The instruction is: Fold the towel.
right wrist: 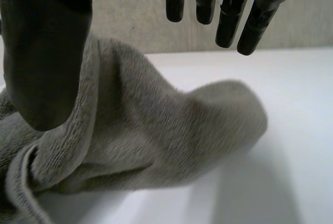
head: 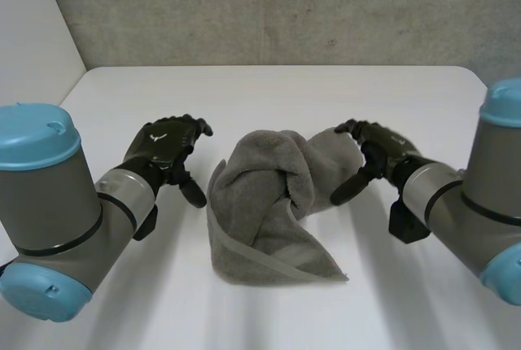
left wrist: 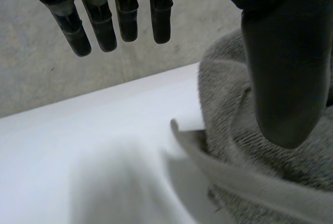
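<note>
A grey towel [head: 269,203] lies crumpled in a heap in the middle of the white table [head: 269,94], with a hemmed edge running along its near left side. My left hand [head: 167,150] hovers just left of the heap, open, fingers straight and nothing between them and the thumb. In its wrist view the left hand [left wrist: 283,78] has its thumb in front of the towel [left wrist: 234,151] and its fingers over bare table. My right hand [head: 376,155] is open at the towel's raised right fold. Its wrist view has the right hand [right wrist: 44,52] spread above that fold of towel [right wrist: 156,140], not gripping it.
A concrete wall [head: 269,8] stands behind the table's far edge. Bare tabletop lies in front of the towel, behind it and to both sides. My two forearms reach in from the near left and near right corners.
</note>
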You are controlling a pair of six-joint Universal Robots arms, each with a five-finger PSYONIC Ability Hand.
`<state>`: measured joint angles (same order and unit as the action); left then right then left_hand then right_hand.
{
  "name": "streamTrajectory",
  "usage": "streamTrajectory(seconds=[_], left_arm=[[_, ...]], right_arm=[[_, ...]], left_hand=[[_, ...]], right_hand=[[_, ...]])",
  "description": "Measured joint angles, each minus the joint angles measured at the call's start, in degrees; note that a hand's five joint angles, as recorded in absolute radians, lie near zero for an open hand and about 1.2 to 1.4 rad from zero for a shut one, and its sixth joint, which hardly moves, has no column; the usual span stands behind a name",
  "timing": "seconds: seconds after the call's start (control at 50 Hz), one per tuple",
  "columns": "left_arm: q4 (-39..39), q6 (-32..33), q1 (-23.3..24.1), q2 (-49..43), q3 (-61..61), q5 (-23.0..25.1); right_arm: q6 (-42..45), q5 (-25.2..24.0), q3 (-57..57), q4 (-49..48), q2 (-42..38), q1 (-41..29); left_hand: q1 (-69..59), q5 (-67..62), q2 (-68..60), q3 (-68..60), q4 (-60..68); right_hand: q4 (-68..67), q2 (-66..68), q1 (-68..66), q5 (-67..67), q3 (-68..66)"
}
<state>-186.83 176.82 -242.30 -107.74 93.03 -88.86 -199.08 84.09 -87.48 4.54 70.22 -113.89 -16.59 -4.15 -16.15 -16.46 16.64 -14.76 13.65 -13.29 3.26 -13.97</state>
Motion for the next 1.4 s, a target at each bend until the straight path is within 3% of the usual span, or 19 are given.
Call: streamTrajectory(seconds=[0.28, 0.58, 0.74, 1.04, 1.4], left_arm=[[0.33, -1.63, -0.95, -8.20, -2.79, -0.06], [8.37, -12.69, -0.29, -15.33, -10.48, 0.69], [10.49, -13.50, -0.27, -16.62, -13.36, 2.37], [17.13, -17.68, -0.99, -15.22, -18.05, 4.17], [17.19, -17.52, -1.04, -20.00, -21.68, 3.85]], right_arm=[[-8.08, 0.53, -3.70, -5.78, -4.93, -4.10], [-13.11, 0.63, -2.20, -9.95, -9.83, -6.16], [-14.47, 2.27, -1.36, -14.14, -11.85, -6.76], [-17.43, 2.91, 0.88, -15.63, -11.90, -6.80], [-20.11, 2.38, 3.94, -15.74, -14.21, -6.88]], left_hand=[[-0.07, -1.55, -0.13, -0.04, 0.01], [-1.82, -4.99, -2.30, -1.92, 1.11], [-6.17, -8.96, -6.45, -6.19, 5.66], [-6.19, -9.19, -6.57, -6.43, 5.80], [-6.19, -9.19, -6.57, -6.43, 5.80]], right_hand=[[0.00, 0.00, 0.00, 0.00, 0.00], [-0.01, 0.11, -0.16, 0.08, -0.06], [-6.71, 7.50, -7.84, 8.99, -7.61], [-6.84, 7.50, -7.90, 9.30, -7.62], [-6.84, 7.50, -7.93, 9.30, -7.62]])
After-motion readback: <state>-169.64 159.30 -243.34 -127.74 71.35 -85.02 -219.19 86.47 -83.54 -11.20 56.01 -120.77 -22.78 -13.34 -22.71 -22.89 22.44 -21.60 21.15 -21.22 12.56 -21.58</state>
